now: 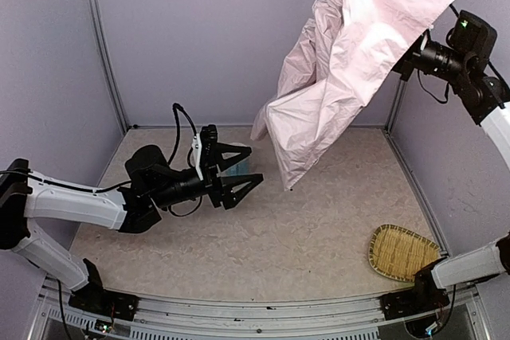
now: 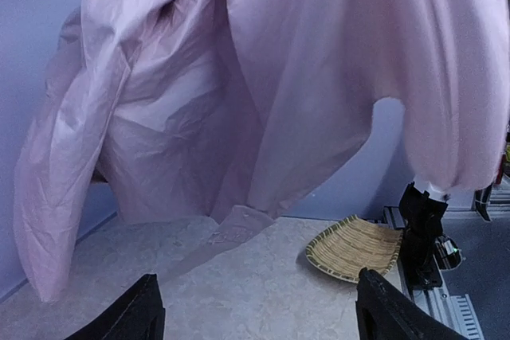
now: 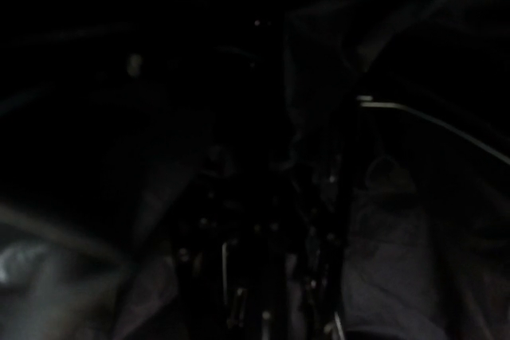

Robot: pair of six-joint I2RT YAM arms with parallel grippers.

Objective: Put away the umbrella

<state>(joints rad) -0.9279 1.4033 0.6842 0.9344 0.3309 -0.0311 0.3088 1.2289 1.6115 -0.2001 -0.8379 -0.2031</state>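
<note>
The umbrella (image 1: 351, 61) hangs in the air at the upper right, its pale pink fabric crumpled and drooping until its lowest corner comes close to the table. It hangs from the end of my raised right arm (image 1: 450, 57), whose gripper is buried under the fabric. The right wrist view is almost black and shows only dark lining (image 3: 390, 260) and a thin metal rib (image 3: 422, 117). My left gripper (image 1: 255, 163) hovers high over the table left of the umbrella, open and empty, well apart from it. In the left wrist view the pink fabric (image 2: 263, 77) fills the upper part above the spread fingers (image 2: 139, 316).
A woven bamboo tray (image 1: 401, 251) lies near the front right corner, also visible as a tray (image 2: 355, 248) in the left wrist view. A small pale blue thing (image 1: 239, 166) sits on the table behind the left fingers. Grey walls close in the back and sides.
</note>
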